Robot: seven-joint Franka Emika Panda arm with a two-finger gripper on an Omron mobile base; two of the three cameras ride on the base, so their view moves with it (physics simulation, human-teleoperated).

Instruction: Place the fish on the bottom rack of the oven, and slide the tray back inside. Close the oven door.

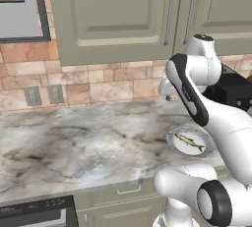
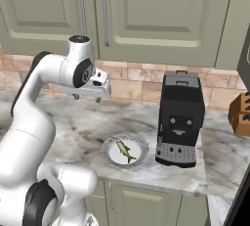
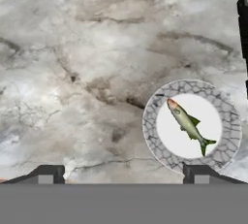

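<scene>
Hand view: looks straight down on the marble bench (image 3: 72, 72). The jaws' two dark tips sit at bottom left and bottom right, spread wide, nothing between them; gripper (image 3: 124, 174) is well above the bench. The fish (image 3: 189, 125) lies flat on a white plate (image 3: 154, 136) w/ a grey crackle-pattern rim, head toward upper left, tail toward lower right. The plate sits toward the right tip, off-centre from the gap.

Right base view: arm rises from lower left, upper link leaning up and back, elbow high, then the forearm turns fwd at the wrist joint in front of the grey-green cupboards (image 2: 146, 10). The hand, i.e. gripper (image 2: 87, 96), hangs level over the bench (image 2: 73, 122), behind and left of the plate (image 2: 142, 151), not touching anything. Fish (image 2: 125, 150) lies across the plate's middle. A black coffee machine (image 2: 179, 117) stands just beside the plate on its right; a wooden knife block (image 2: 241, 115) sits near the right edge.

Left base view: arm comes up from lower right, dark-striped link slanting across in front of the plate (image 1: 173, 140), fish (image 1: 190, 142) still visible on it near the bench's front edge. Wall sockets (image 1: 43, 95) sit on the tile backsplash at left.
</scene>
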